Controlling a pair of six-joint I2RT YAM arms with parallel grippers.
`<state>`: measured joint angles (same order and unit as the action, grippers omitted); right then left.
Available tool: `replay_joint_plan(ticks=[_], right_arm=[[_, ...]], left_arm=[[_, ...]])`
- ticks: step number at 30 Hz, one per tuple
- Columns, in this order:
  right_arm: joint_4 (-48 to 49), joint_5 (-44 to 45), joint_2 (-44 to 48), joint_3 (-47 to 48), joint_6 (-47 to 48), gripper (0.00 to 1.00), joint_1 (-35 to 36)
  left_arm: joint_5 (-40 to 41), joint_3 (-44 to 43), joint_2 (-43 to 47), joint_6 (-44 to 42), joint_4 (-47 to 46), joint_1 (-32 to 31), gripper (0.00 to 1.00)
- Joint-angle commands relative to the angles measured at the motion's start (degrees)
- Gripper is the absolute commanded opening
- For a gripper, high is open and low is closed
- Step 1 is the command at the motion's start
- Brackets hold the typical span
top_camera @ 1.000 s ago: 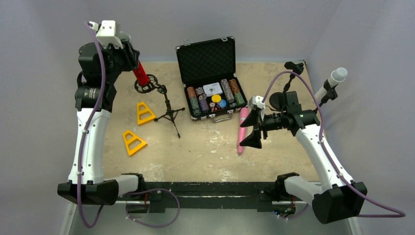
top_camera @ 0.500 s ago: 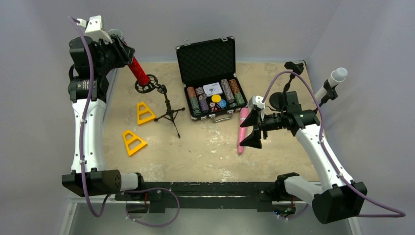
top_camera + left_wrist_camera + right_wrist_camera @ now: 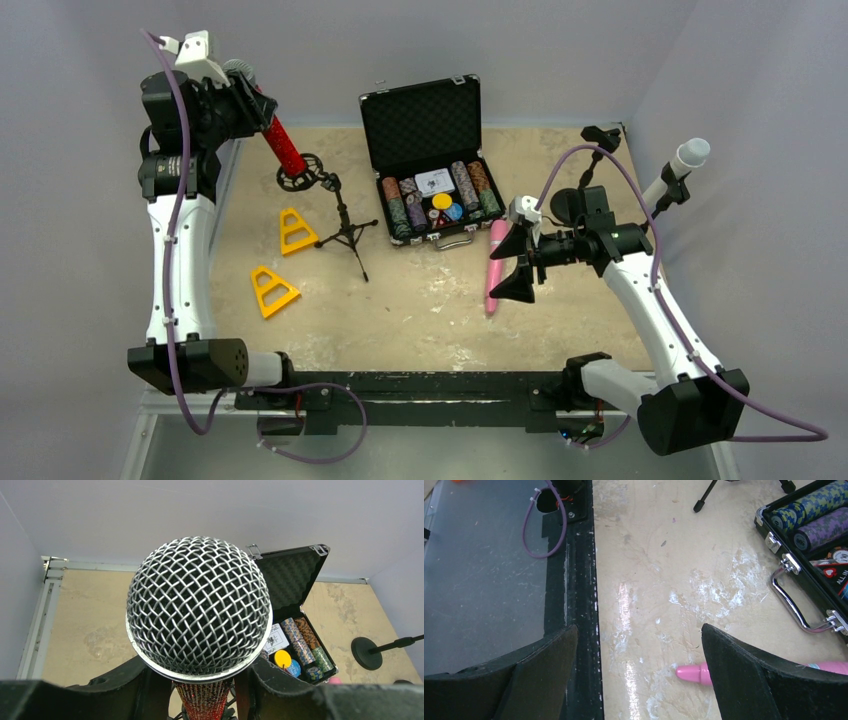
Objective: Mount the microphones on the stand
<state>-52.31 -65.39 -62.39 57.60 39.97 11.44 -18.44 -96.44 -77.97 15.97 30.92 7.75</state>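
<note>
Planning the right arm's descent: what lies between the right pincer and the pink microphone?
Nothing. In the right wrist view, only bare tabletop shows between the open right pincer and the pink microphone.

Pink microphone (image 3: 691, 673) mostly behind fingers (image 3: 744, 675), red microphone (image 3: 199, 605) handle cut off

Left arm (image 3: 180, 260) and right arm (image 3: 665, 315): white shells, chunky black joints and bases, with a purple cable (image 3: 524, 530) looping along each. Fingers (image 3: 749, 675) are matte black wedges, and there's a white camera block (image 3: 200, 55) on the wrist.
</note>
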Motion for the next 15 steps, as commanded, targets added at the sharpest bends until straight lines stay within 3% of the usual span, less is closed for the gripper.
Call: replay_joint_plan(ticks=[1,15], right_arm=[[0.0,-1.41,0.77,-0.55,1.75,0.99,-0.06],[0.28,-1.68,1.04,-0.89,2.06,0.99,-0.02]], left_arm=[[-3.21,2.05,-2.2,0.76,8.47,-0.02,0.0],[-11.13,7.73,-0.34,11.82,1.15,4.52,0.0]])
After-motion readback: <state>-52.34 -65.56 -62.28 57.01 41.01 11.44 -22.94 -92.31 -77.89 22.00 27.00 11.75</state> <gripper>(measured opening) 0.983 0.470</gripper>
